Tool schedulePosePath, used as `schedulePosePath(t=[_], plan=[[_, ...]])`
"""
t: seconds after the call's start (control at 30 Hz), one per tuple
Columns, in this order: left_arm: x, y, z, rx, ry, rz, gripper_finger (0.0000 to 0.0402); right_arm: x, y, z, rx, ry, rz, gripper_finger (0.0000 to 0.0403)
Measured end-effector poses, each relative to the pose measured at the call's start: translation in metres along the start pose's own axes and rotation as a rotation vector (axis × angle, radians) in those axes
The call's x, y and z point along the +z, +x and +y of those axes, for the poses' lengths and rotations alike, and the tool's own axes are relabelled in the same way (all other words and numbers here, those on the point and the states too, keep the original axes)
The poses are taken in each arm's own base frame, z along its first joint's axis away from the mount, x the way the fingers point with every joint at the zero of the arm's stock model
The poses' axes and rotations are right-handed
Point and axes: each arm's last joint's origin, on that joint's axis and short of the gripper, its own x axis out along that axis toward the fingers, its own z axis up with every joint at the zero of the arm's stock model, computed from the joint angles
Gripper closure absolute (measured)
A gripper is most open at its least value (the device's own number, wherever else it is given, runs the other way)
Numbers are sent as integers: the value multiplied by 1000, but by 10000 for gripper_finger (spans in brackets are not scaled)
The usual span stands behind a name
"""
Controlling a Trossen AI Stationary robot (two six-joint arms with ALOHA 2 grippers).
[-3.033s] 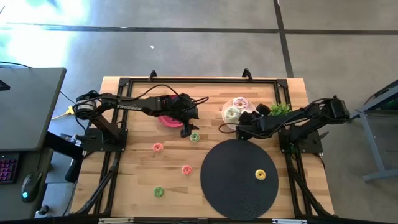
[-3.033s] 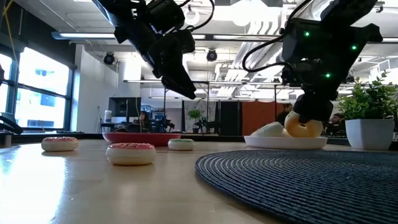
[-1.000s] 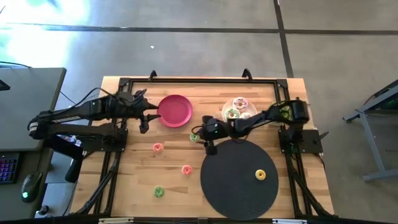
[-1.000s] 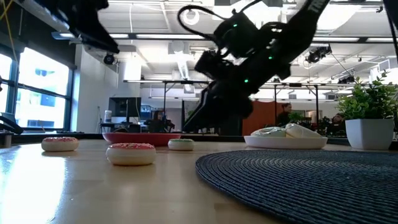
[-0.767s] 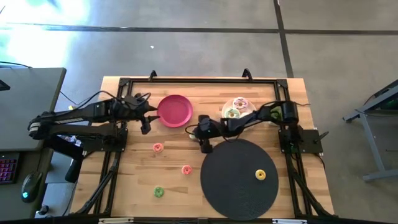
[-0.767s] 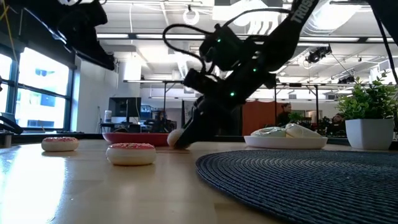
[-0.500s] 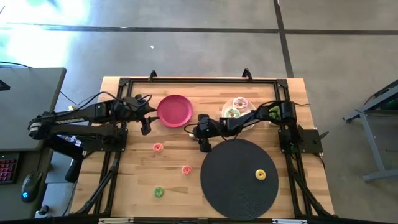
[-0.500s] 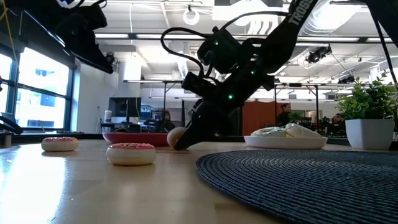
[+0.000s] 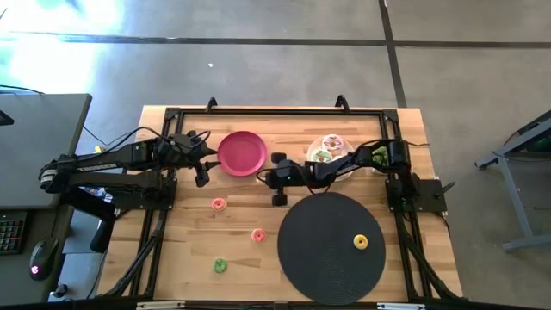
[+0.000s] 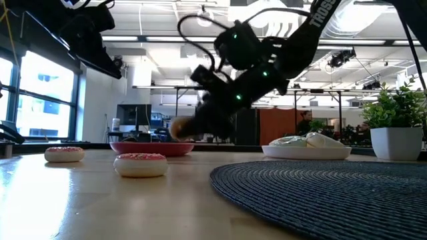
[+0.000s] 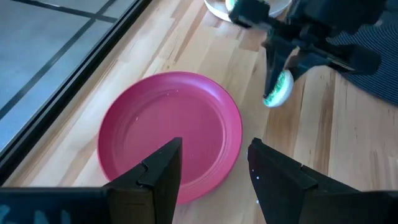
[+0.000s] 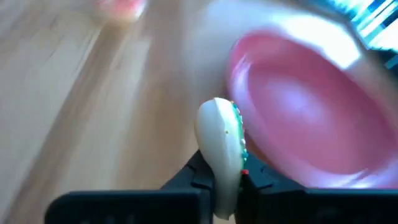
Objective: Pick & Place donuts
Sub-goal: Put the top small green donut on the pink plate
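Observation:
My right gripper (image 9: 274, 179) hovers just right of the pink plate (image 9: 242, 153), shut on a cream donut with green frosting (image 12: 222, 148); the low view shows that donut (image 10: 179, 128) above the table. My left gripper (image 11: 211, 171) is open and waits at the plate's left side (image 9: 203, 170). Three tiny donuts lie flat on the wood: pink (image 9: 219, 204), pink (image 9: 257, 234), green (image 9: 219, 266). A yellow one (image 9: 360, 242) lies on the black disc (image 9: 331, 258). Larger frosted donuts sit on the white plate (image 9: 343, 169). My right gripper pinches the green-frosted donut between its two fingers at the ring's rim (image 12: 225, 175), the donut standing on edge with its frosted face to one side. The fingers (image 11: 273, 59) slant down from the table's right. The donut (image 11: 278, 88) is lifted clear and hangs below them.
A potted plant (image 10: 393, 127) stands at the table's far right. The black disc fills the near right part of the table. A black frame rail (image 9: 275, 110) runs along the far edge. Bare wood lies near the left edge and between the tiny donuts.
My right gripper came down on the green-frosted donut lying right of the pink plate, took hold of it, and lifted it clear of the table, carrying it up and toward the plate. The donut turned from flat to on edge.

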Motion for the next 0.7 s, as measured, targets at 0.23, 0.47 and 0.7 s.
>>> schedulePosePath(t=[0.23, 0.47, 0.7], plan=[[0, 0, 0, 0, 0, 0, 227, 44, 3, -38, -304, -167, -96, 378], [0, 0, 0, 0, 0, 0, 227, 52, 35, -87, -244, -22, -12, 395], [0, 0, 0, 0, 0, 1, 227, 39, 78, -89, -229, -1, 119, 382]])
